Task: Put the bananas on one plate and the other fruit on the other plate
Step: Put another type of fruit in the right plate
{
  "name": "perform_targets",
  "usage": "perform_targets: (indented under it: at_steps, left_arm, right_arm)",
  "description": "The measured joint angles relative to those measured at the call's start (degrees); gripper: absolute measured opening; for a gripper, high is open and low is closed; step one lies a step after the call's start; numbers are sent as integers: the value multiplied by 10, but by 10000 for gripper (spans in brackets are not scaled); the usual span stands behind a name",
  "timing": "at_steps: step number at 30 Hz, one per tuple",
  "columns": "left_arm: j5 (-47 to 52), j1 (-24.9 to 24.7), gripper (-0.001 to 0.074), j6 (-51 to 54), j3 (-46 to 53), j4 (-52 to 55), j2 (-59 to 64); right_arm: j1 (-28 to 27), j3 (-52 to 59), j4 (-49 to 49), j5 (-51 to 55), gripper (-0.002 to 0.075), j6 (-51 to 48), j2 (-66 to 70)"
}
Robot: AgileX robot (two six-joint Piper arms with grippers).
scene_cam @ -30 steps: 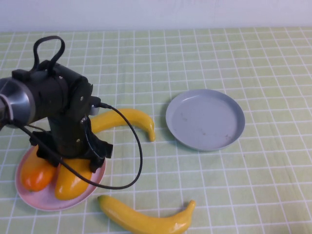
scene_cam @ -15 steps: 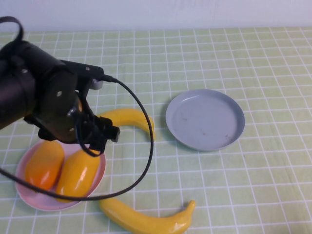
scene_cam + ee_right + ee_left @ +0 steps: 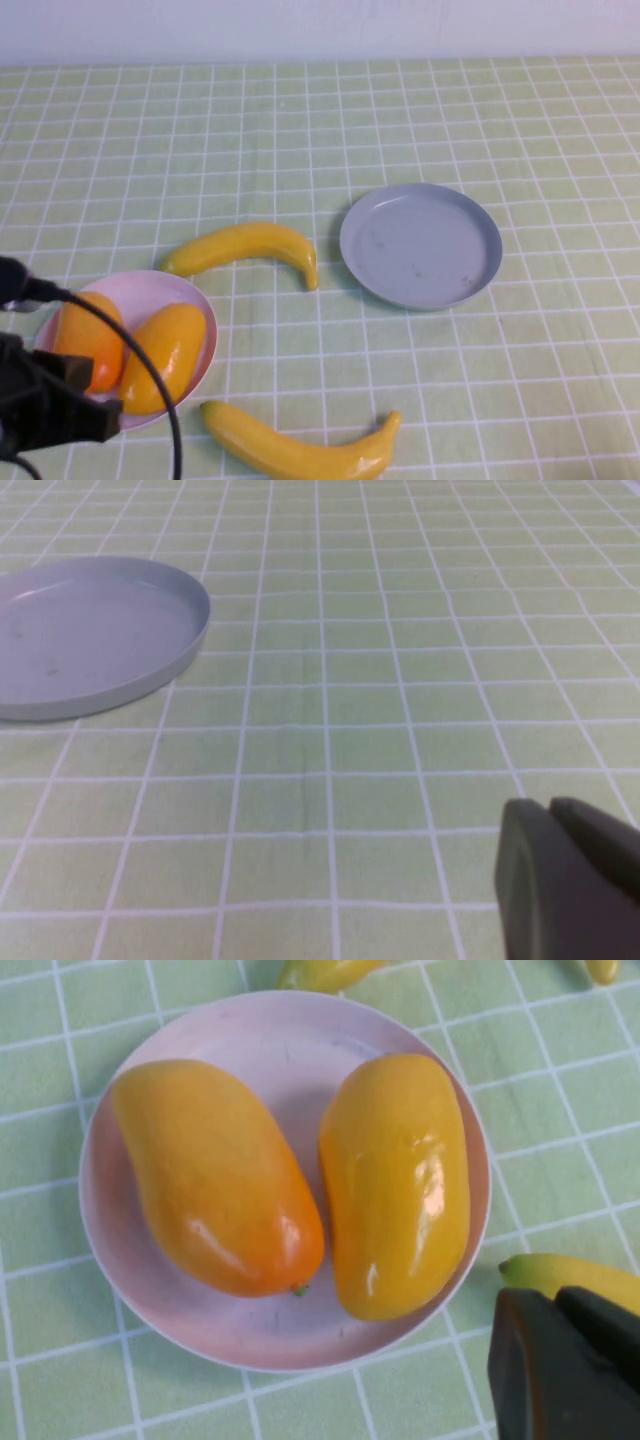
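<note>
The pale pink plate (image 3: 196, 303) sits front left and holds both mango-like fruits: the deeper orange one (image 3: 88, 338) and the yellow-orange one (image 3: 165, 355), side by side. One banana (image 3: 245, 245) lies on the cloth behind the pink plate, and the other banana (image 3: 300, 452) lies at the front edge. The grey-blue plate (image 3: 420, 245) is bare. My left arm (image 3: 45, 410) is at the front left corner; its gripper (image 3: 555, 1305) is shut and empty, above the front left part of the pink plate (image 3: 110, 1250). My right gripper (image 3: 550, 815) is shut and empty.
A green checked cloth (image 3: 500, 120) covers the table. A black cable (image 3: 150, 380) loops from my left arm over the pink plate's front. In the right wrist view the grey-blue plate (image 3: 90, 640) lies some way ahead of the gripper.
My left arm has drawn back over the pink plate to the front left corner. Both fruits on the plate now show fully in the left wrist view. The bananas and the grey-blue plate have not moved.
</note>
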Motion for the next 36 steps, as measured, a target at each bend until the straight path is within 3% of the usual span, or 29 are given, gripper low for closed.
perform_targets:
  at_steps: [7, 15, 21, 27, 36]
  left_arm:
    - [20, 0, 4, -8, 53, -8, -139]
    - [48, 0, 4, -16, 59, 20, -178]
    - [-111, 5, 4, 13, 117, 25, -206]
    - [-355, 95, 4, 154, 262, -74, -317]
    - [-396, 198, 4, 178, 371, -104, -476]
  right_arm:
    - [0, 0, 0, 0, -17, 0, 0]
    - [0, 0, 0, 0, -17, 0, 0]
    - [0, 0, 0, 0, -17, 0, 0]
    - [0, 0, 0, 0, -17, 0, 0]
    - [0, 0, 0, 0, -17, 0, 0]
